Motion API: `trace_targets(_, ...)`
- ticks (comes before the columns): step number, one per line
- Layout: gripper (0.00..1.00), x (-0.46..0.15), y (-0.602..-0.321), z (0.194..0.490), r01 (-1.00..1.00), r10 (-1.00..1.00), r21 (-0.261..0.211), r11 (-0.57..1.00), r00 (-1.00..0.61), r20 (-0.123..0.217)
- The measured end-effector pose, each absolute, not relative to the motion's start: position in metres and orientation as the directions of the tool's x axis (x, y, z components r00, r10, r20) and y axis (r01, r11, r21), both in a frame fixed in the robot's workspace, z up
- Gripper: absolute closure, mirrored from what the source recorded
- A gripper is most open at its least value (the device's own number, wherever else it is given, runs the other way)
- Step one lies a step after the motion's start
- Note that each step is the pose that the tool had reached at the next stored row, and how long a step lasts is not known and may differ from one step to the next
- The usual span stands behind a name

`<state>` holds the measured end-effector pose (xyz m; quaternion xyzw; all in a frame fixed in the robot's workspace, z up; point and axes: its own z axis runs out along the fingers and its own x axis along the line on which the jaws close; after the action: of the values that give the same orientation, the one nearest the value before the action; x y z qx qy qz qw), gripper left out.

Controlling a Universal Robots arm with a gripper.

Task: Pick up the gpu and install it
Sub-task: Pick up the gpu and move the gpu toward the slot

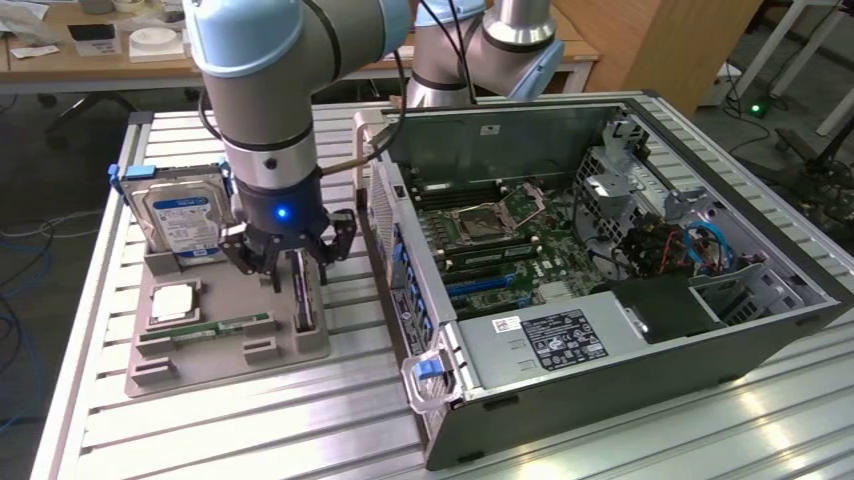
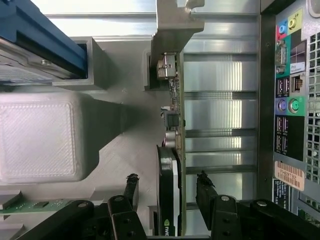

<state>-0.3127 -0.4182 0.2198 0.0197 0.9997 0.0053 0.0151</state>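
Observation:
The gpu (image 1: 304, 300) is a thin dark card standing on its edge in a slot of the grey parts tray (image 1: 227, 352). In the wrist view the gpu (image 2: 171, 150) appears edge-on, with a connector at its far end. My gripper (image 1: 288, 265) hangs straight over the card's middle part. Its fingers (image 2: 131, 187) straddle the card in the wrist view, one on each side, with a gap between each pad and the card. The gripper (image 2: 167, 186) is open and holds nothing.
A silver hard drive (image 1: 180, 220) stands upright at the tray's back, with a processor (image 1: 174, 303) and a green memory stick (image 1: 220, 328) lying in front of it. The open computer case (image 1: 601, 270) lies close on the exterior view's right; its rear port panel (image 2: 290, 100) faces the tray.

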Motion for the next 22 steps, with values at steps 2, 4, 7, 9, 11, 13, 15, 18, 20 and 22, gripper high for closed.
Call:
trace_targets(2, 0.41, -0.3127, -0.418, 0.2186, 0.04, 0.04, 0.011, 0.999, -0.999, -0.03)
trace_targets(4, 0.41, -0.3126, -0.418, 0.217, 0.04, 0.04, 0.011, 0.999, -0.999, -0.03)
trace_targets(7, 0.41, -0.3126, -0.418, 0.2142, 0.04, 0.04, 0.011, 0.999, -0.999, -0.031)
trace_targets(9, 0.41, -0.3126, -0.418, 0.2127, 0.04, 0.04, 0.011, 0.999, -0.999, -0.031)
trace_targets(11, 0.41, -0.3127, -0.418, 0.2123, 0.04, 0.04, 0.011, 0.999, -0.999, -0.031)
trace_targets(13, 0.43, -0.3126, -0.418, 0.2122, 0.04, 0.04, 0.011, 0.999, -0.999, -0.031)
trace_targets(15, 0.49, -0.3126, -0.4176, 0.212, 0.04, 0.04, 0.011, 0.999, -0.999, -0.032)
trace_targets(18, 0.49, -0.3126, -0.4141, 0.2121, 0.04, 0.04, 0.009, 0.999, -0.999, -0.032)
trace_targets(20, 0.49, -0.3126, -0.4129, 0.212, 0.04, 0.04, 0.008, 0.999, -0.999, -0.032)
trace_targets(22, 0.49, -0.3126, -0.4129, 0.2119, 0.04, 0.04, 0.008, 0.999, -0.999, -0.032)
